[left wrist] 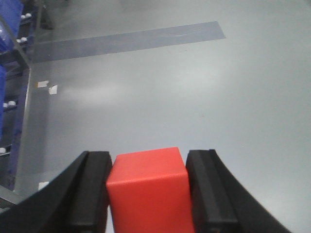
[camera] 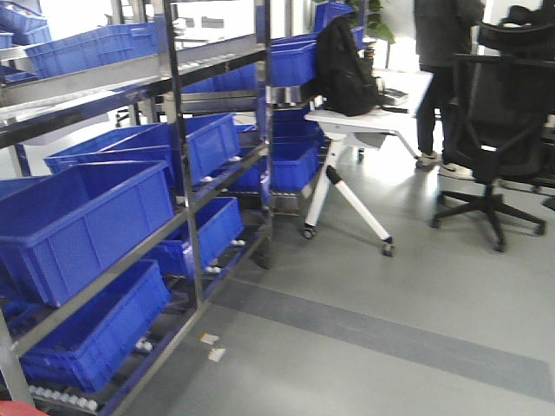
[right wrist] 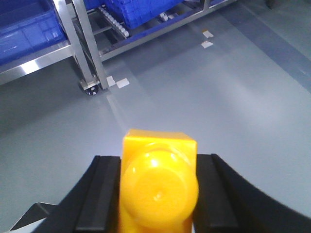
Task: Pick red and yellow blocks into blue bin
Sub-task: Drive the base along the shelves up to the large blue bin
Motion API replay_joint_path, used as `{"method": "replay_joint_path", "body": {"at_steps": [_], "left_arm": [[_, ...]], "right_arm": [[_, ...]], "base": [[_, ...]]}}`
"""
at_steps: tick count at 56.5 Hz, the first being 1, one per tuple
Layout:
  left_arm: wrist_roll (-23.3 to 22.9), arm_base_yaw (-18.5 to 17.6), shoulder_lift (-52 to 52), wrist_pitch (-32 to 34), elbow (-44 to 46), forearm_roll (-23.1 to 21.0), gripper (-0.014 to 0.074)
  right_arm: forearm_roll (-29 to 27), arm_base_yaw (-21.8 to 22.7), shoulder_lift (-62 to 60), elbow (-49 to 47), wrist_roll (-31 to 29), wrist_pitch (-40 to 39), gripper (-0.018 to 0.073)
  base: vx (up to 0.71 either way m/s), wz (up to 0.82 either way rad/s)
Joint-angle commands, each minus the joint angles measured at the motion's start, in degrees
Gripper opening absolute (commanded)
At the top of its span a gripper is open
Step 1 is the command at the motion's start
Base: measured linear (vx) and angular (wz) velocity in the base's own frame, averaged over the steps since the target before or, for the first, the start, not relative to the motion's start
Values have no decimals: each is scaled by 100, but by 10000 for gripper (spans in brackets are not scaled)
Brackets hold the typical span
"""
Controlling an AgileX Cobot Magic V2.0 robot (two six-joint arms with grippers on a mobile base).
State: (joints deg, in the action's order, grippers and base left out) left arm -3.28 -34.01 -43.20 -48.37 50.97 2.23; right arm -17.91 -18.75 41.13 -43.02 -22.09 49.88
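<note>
Along the left of the front view, a steel rack (camera: pixel 173 130) carries ribbed blue crates (camera: pixel 78 217) on sloping roller shelves. The grey floor (camera: pixel 390 329) beside it bears a darker strip (camera: pixel 373 334). None of these crates can be confirmed as the blue bin; no wide, smooth-walled tub is identifiable in any view.

Left gripper (left wrist: pixel 150 160): jaws clamped on the red block (left wrist: pixel 148 194), one black pad flat against each side face. The block sits centred between them, its top face showing above the pads. It hangs clear of the floor, with nothing beneath but bare grey surface.

Right gripper (right wrist: pixel 158 162): jaws clamped on the yellow brick (right wrist: pixel 159 184), likewise centred, a round stud facing the camera. It is also held off the floor, with a rack foot (right wrist: pixel 91 87) well apart ahead.

Assessment: both picks appear complete, and both pieces are held aloft, most likely for carrying. The deposit is not yet done. The squared, centred holds look secure. The main risk is release before the bin is located beneath.
</note>
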Motion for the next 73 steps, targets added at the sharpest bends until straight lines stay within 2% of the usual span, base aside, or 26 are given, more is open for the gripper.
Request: {"method": "replay_joint_path", "body": {"at_steps": [1,19,73], "left_arm": [[-10,-27,26,409,153,2,234],[-10,-27,26,409,153,2,234],[-10,-27,26,409,153,2,234]], "right_arm": [[-75,-9,-9,-155,-74,-346,297],[-75,-9,-9,-155,-74,-346,297],[-75,-9,-9,-155,-74,-346,297]], "base": [[40,23],[35,43],[20,71]]}}
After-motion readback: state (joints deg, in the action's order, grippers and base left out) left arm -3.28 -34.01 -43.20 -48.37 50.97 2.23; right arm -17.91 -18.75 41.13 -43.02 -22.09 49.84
